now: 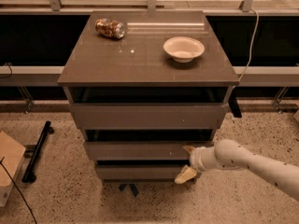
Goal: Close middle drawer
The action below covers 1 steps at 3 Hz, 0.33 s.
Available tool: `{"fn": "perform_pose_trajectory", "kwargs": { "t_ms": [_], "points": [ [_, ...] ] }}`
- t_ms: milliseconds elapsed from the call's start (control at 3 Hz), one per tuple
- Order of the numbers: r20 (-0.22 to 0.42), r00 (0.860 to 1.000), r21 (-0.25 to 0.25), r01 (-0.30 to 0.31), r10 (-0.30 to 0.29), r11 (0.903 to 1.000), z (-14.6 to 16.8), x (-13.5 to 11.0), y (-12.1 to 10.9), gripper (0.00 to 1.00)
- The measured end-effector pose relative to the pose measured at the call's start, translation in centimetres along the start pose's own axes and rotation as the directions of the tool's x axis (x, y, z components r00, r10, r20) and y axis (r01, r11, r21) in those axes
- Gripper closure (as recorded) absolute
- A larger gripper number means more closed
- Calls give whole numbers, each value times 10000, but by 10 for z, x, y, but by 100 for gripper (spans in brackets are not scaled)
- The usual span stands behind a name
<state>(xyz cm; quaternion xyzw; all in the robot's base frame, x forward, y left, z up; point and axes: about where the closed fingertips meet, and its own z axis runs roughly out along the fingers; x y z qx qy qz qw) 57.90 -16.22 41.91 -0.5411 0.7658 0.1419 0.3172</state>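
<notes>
The robot's hand, tan fingers spread apart, sits at the right end of the middle drawer, with the upper fingertip against its flat front. On the grey table above are a white bowl and a toppled can. Speckled floor lies below.

Dim, warm light comes from above and behind, streaking glare across the glossy grey-brown cabinet surface and casting a soft shadow beside the round white bowl. Drawer gaps lie black. The cream two-finger tool, at the flat grey-brown middle drawer front's right end, catches light.
</notes>
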Motion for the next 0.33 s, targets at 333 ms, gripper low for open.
{"fn": "perform_pose_trajectory", "kwargs": {
  "t_ms": [333],
  "points": [
    [0, 10000, 0, 0, 0, 10000, 0, 0, 0, 0]
  ]
}}
